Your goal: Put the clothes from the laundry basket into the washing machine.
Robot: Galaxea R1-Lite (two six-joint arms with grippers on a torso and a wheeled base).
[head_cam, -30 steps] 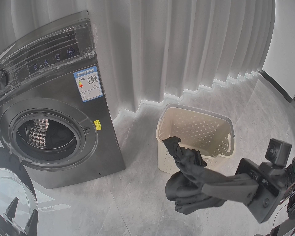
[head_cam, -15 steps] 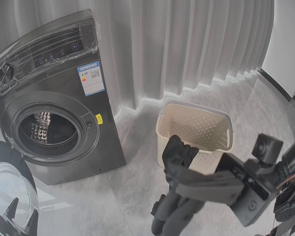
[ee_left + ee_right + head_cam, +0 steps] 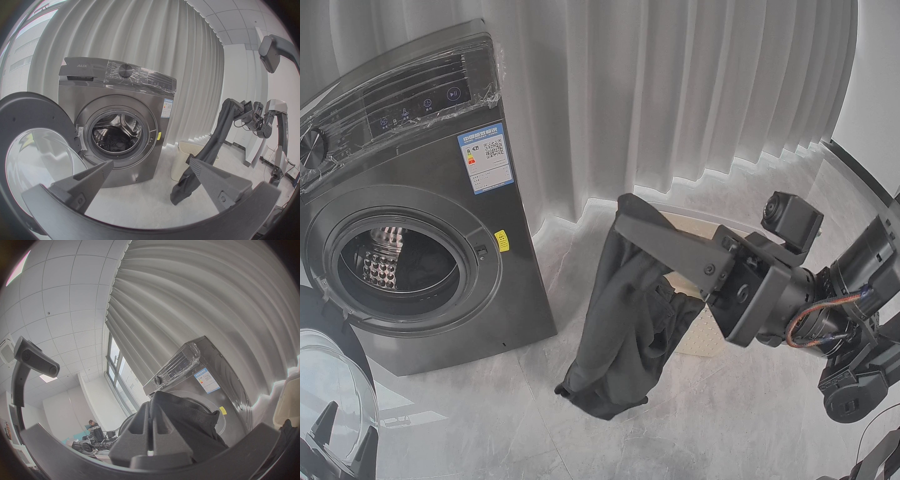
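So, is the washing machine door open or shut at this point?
Open. The door is swung aside from the washing machine, leaving the drum exposed with dark cloth inside.

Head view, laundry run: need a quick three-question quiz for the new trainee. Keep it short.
1. True or false: the washing machine has its door swung open.
2. The right tool is shut on: A) a dark garment; B) a white towel; C) nothing.
3. Fill in: the left tool is ____ and holds nothing.

Key: 1 true; 2 A; 3 open.
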